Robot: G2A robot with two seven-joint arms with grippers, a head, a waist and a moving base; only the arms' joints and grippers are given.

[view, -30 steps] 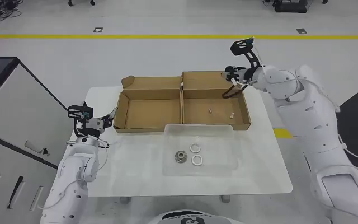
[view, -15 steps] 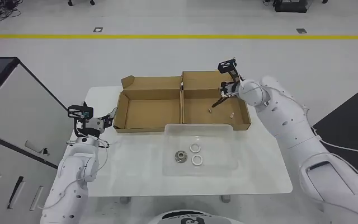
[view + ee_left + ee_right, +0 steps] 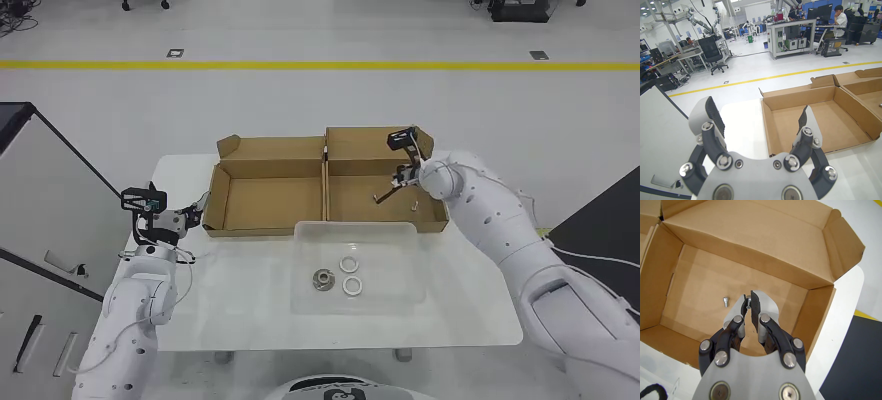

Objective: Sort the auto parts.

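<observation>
On the table (image 3: 470, 290), the right end effector (image 3: 381, 194) is low inside the right cardboard box (image 3: 350, 210), near a loose bolt (image 3: 413, 207). The left end effector (image 3: 197, 211) hangs just beside the open left cardboard box (image 3: 270, 200).

The bolt (image 3: 748, 301) clamped in the right gripper (image 3: 748, 295) is mostly covered by the pads (image 3: 755, 308); only its head and some thread are seen. Part of the floor of the box (image 3: 745, 234) is hidden beneath the gripper.
</observation>
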